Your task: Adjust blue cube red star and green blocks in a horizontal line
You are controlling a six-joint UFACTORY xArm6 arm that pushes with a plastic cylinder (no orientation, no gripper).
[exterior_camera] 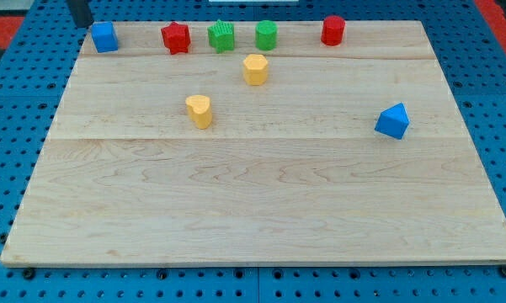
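Blue cube, red star, two green blocks aligned along desk top edge. My tip just left of cube, barely visible. No fingers here; state untellable.

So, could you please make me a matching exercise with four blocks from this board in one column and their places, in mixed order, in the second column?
Column one:
1. blue cube
2. red star
3. blue triangular block
4. red cylinder

Column two:
A. alone at the view's right, below the top row
B. top row, right end
C. top row, left end, just right of my tip
D. top row, just left of two green blocks

Pairs: 1-C, 2-D, 3-A, 4-B
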